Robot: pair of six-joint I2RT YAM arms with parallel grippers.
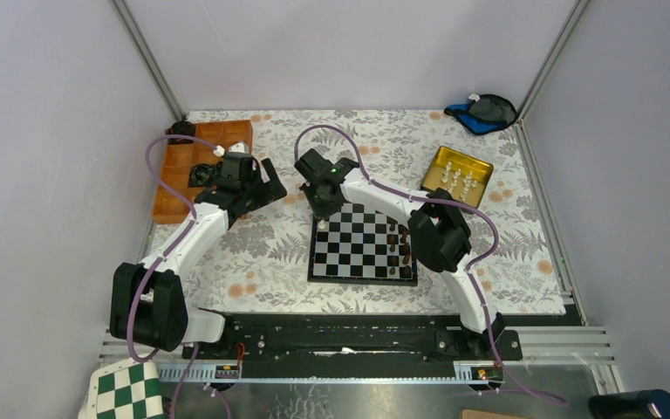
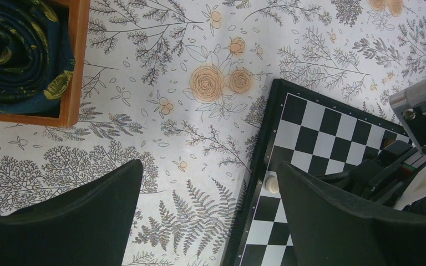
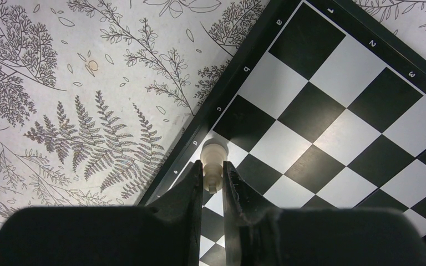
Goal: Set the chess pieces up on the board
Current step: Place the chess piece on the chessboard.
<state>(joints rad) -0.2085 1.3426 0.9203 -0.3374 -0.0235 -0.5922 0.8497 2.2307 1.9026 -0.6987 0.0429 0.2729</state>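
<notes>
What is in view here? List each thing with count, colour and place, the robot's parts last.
board: one, black and pale grey, centre.
chess piece: one, cream, board's left edge, gripped.
white pieces: several, in the tin.
tin: one, gold, far right.
dark pieces: several, brown, board's right side.
wooden tray: one, orange, far left.
rolled cloth: one, dark blue, in the tray.
checkered board: one, green and white, near left.
left gripper: one, black, open, left of the board.
right gripper: one, black, shut on the chess piece.
</notes>
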